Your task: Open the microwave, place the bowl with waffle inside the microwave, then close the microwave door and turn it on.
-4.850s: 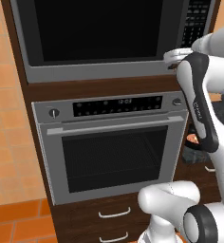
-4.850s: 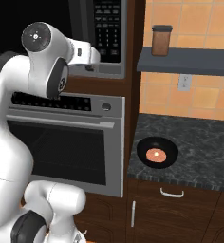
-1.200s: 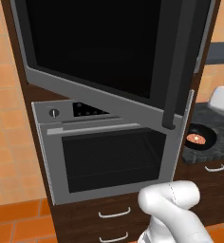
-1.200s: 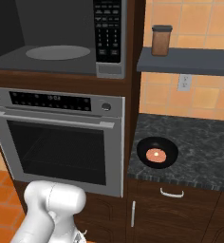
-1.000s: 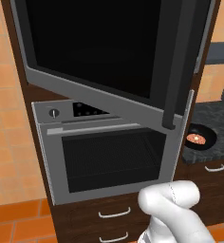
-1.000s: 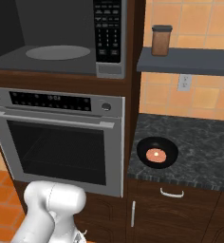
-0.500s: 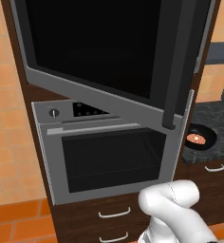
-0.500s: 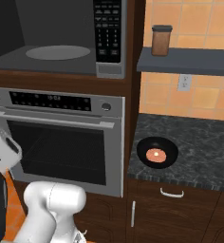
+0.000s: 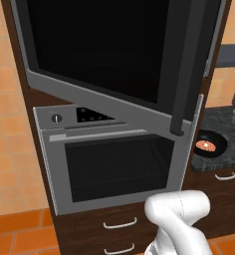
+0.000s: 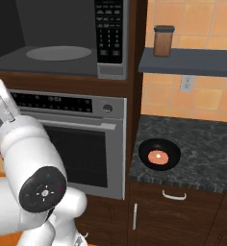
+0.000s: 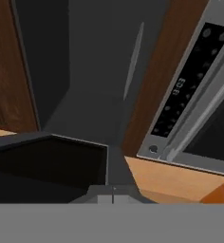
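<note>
Microwave door hung swung wide open, near the left base camera and hiding the cavity there; from the right, the arm had risen in front of the oven, claw state impossible to tell. Beyond, the microwave showed its turntable, and the bowl with waffle sat unmoved on the dark counter, under the shelf with a jar.
</note>
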